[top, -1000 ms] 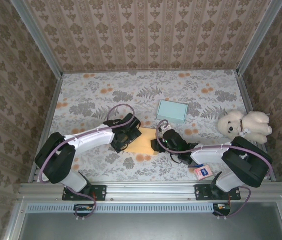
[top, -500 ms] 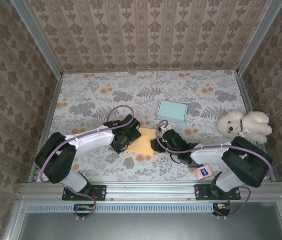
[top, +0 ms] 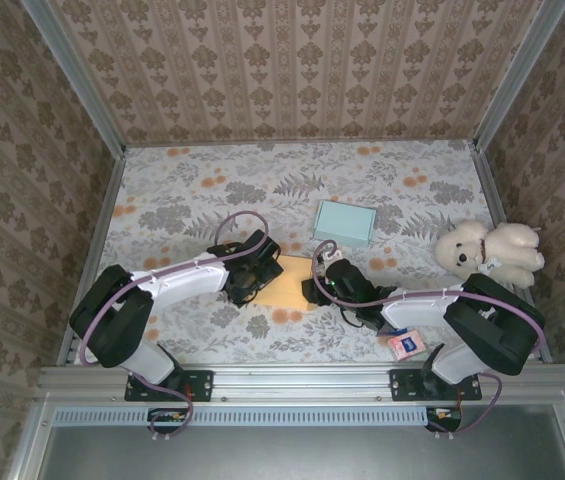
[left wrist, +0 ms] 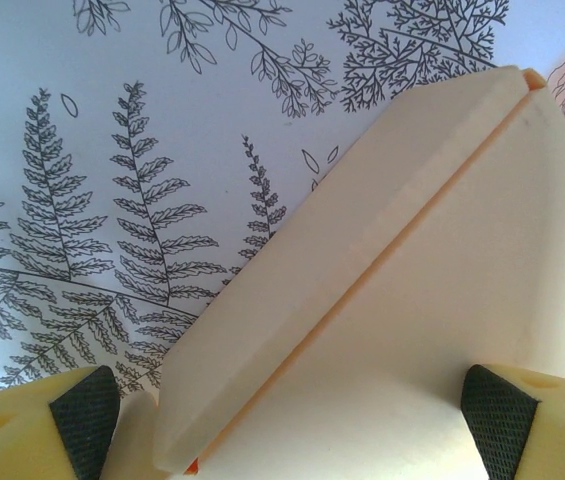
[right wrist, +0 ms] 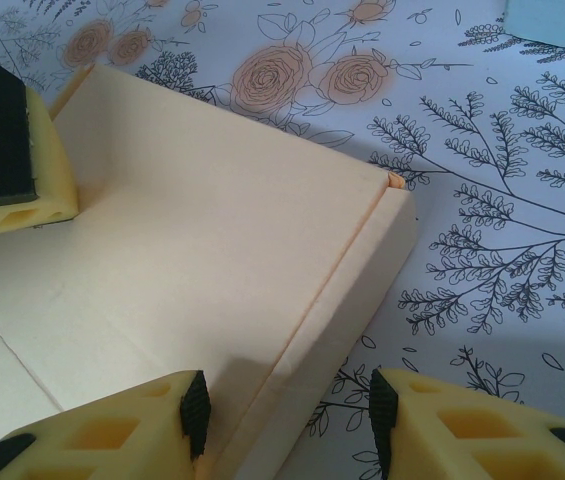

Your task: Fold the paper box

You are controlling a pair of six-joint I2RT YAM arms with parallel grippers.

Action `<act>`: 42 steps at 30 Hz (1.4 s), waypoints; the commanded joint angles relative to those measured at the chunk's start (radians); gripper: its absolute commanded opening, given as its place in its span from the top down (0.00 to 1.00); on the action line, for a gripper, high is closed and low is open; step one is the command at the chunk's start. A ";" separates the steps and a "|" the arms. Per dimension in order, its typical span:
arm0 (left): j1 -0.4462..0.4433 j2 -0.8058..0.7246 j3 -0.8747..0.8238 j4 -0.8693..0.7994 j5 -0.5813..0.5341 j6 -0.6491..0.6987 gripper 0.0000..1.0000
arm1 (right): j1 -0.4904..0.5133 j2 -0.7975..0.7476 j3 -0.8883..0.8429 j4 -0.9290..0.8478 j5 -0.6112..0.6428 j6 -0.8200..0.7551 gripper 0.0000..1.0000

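Brings the left gripper (top: 255, 268) a shade closer in over the paper box (top: 284, 283) than a second ago, its fingers (left wrist: 87, 425) spread wide and straddling a folded-up side wall at the box's left corner without pinching it. Holds the right gripper (top: 318, 285) at the box's right edge, fingers (right wrist: 187, 410) about half spread, one inside and one outside the low wall, with tablecloth showing in the gap. Leaves the box lying low and partly folded on the flowered table (top: 192, 190) between both arms, well apart from the pale teal box (top: 344, 222) and the teddy bear (top: 487, 252).
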 commanded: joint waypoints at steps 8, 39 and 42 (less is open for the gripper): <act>0.002 -0.007 -0.028 -0.024 0.038 -0.025 0.06 | 0.015 0.011 -0.012 -0.046 -0.038 -0.016 0.51; -0.027 -0.008 -0.086 0.064 0.041 -0.100 0.15 | 0.029 0.008 -0.016 -0.037 -0.036 -0.004 0.51; -0.026 -0.007 -0.090 0.062 0.034 -0.100 0.16 | 0.031 0.006 -0.017 -0.037 -0.037 -0.002 0.51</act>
